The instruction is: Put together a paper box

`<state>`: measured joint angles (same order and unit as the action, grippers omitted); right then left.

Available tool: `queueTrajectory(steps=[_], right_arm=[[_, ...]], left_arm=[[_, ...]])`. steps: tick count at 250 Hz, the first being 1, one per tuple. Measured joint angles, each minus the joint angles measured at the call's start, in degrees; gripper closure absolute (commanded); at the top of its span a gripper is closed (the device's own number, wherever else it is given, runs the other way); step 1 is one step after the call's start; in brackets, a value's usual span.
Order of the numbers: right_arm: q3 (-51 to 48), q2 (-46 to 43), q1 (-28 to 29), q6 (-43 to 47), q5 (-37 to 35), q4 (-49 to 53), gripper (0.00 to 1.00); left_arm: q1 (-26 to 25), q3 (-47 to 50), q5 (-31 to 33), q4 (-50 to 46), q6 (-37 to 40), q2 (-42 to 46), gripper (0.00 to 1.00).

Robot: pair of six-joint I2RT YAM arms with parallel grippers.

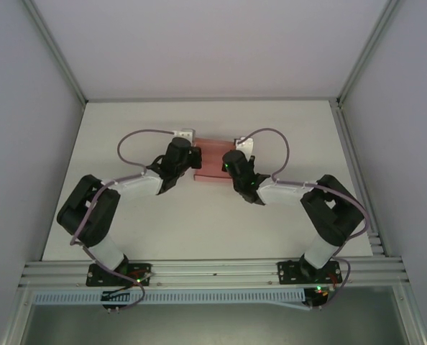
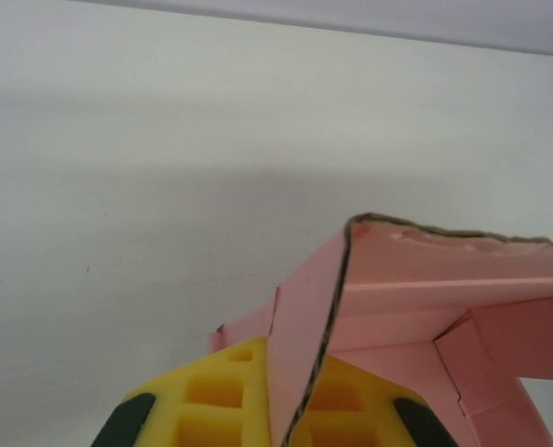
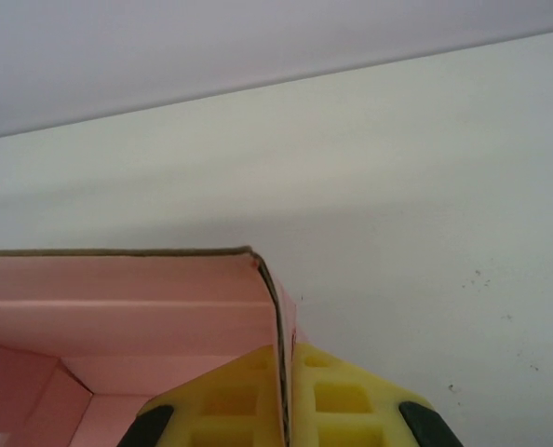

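Closest to the lens on the left wrist cam are the yellow left fingers [image 2: 211, 405]. They're pinched together on the upright end wall of the pink paper box [image 2: 425, 279], and you can see the raw card edge running straight down between the two pads. Just past that wall a little corner tab [image 2: 472, 363] is folded inward, so that end looks at least partly formed.

From above, the box sits toward the far middle of the white surface [image 1: 213, 230], right between the two arms. I honestly can't tell if it's resting there or lifted a touch.

Over on the right it's the mirror image. The right fingers [image 3: 342, 405] are squeezed onto the opposite end wall, with the card sandwiched in the thin slot between the pads and the pink interior opening off to the left.

My guess at the reason: gripping both ends at once holds the floppy card square so the walls stand up while the rest gets tucked. Thin card though, so uneven pulling could crease or tear a corner.
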<state>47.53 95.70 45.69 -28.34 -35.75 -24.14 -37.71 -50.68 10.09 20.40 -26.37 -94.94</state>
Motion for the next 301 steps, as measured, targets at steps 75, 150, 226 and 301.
queueTrajectory(steps=[75, 150, 226, 301], right_arm=[[-8.11, -1.73, 3.82, 0.22, -3.06, -7.28, 0.93], [-13.16, -4.00, 7.96, 2.27, -4.13, -9.60, 0.74], [-13.20, -10.19, 11.76, 3.74, -4.11, -3.45, 0.40], [-15.47, -24.35, 14.99, 2.58, -0.22, 7.76, 0.00]], left_arm=[[-2.05, 10.56, -0.92, 8.55, -1.14, 4.13, 0.95], [-4.79, 17.00, -3.72, 9.38, -0.31, 10.14, 0.27], [-6.05, 17.84, -2.58, 4.35, -0.04, 20.17, 0.00], [-7.85, 15.67, 0.35, -10.27, -0.09, 29.53, 0.00]])
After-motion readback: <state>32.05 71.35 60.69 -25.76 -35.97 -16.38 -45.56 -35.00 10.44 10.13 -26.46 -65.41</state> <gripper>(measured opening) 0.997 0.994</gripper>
